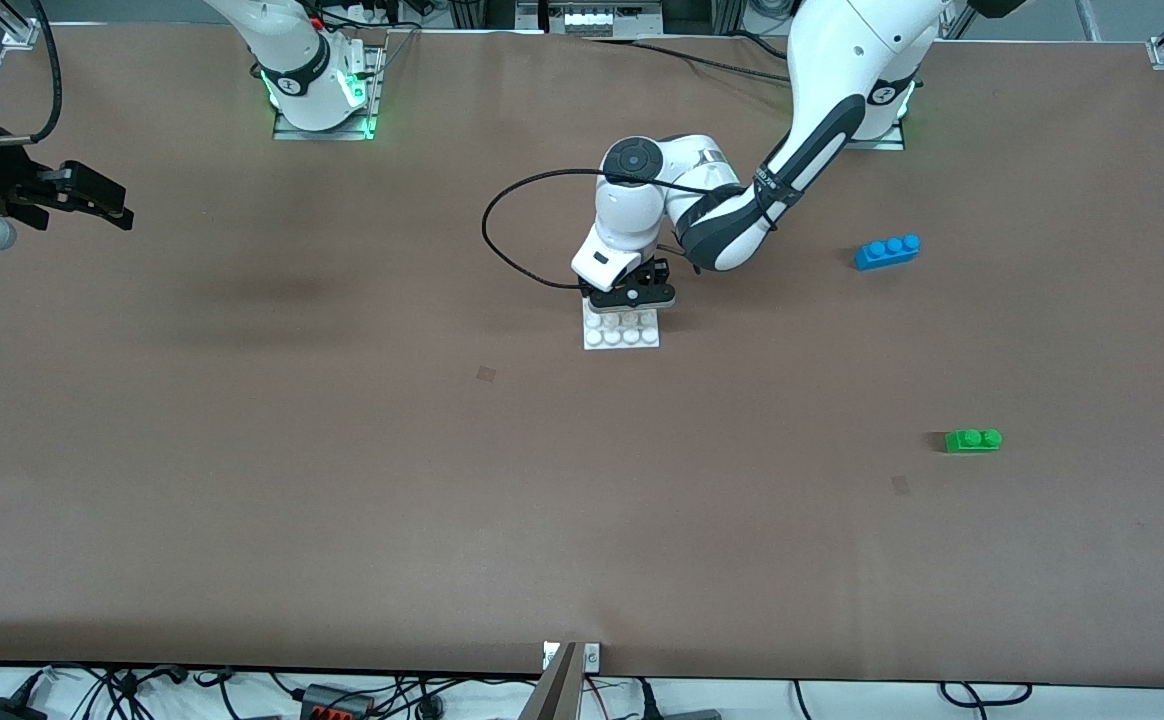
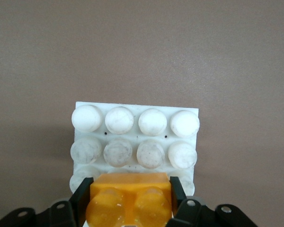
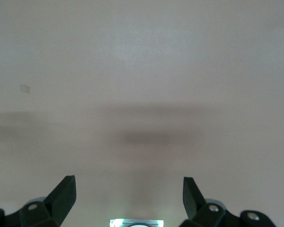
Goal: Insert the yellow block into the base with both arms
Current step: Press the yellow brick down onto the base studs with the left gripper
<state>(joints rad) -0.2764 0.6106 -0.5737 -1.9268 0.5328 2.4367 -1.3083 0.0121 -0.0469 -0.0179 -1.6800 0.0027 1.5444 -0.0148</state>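
The white studded base (image 1: 622, 330) lies at the middle of the table. My left gripper (image 1: 632, 296) is down over the base's edge farthest from the front camera. In the left wrist view my left gripper (image 2: 130, 190) is shut on the yellow block (image 2: 130, 198), with a black finger (image 2: 82, 195) on each side. The block sits over the middle two studs of that edge row of the base (image 2: 135, 137); I cannot tell whether it is fully seated. The block is hidden in the front view. My right gripper (image 1: 102, 198) waits open and empty in the air over the right arm's end of the table, and its wrist view (image 3: 129, 189) shows only bare table.
A blue three-stud brick (image 1: 887, 251) and a green two-stud brick (image 1: 973, 439) lie toward the left arm's end of the table, the green one nearer the front camera. The left arm's black cable (image 1: 502, 215) loops beside the base.
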